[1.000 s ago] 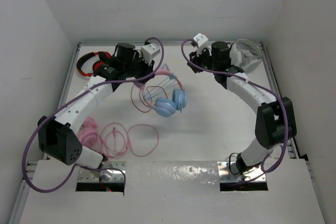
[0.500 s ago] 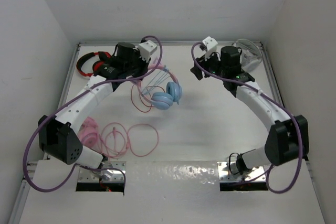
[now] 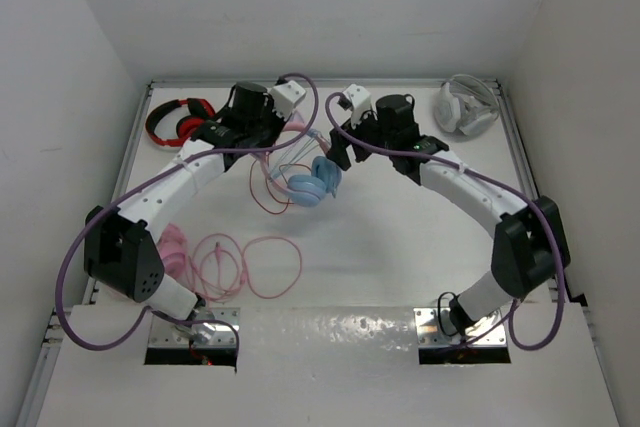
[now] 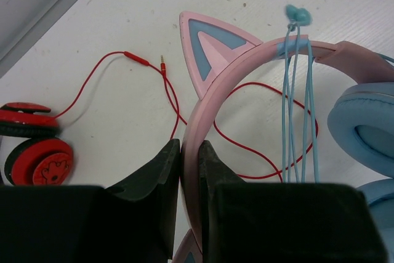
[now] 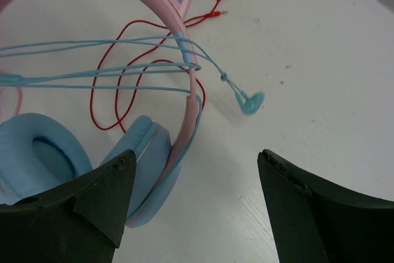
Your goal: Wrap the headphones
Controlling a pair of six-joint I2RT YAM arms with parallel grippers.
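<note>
Headphones [image 3: 308,183]: pink headband [image 4: 200,106] with blue-lined cat ear [image 4: 206,50], light blue round cups [image 5: 43,146]. Clamped by the band between the closed fingers of the left hand [image 4: 189,149], cups out ahead and to its right. Thin blue cable [image 4: 287,103] looped several times across the band, plug [image 5: 249,101] dangling just ahead of the spread right hand [image 5: 196,155].

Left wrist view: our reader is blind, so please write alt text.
The left gripper is shut on the pink headband of the cat-ear headphones, with their light blue cable looped over the band. Red-and-black headphones and a red cable lie on the white table beyond.
</note>
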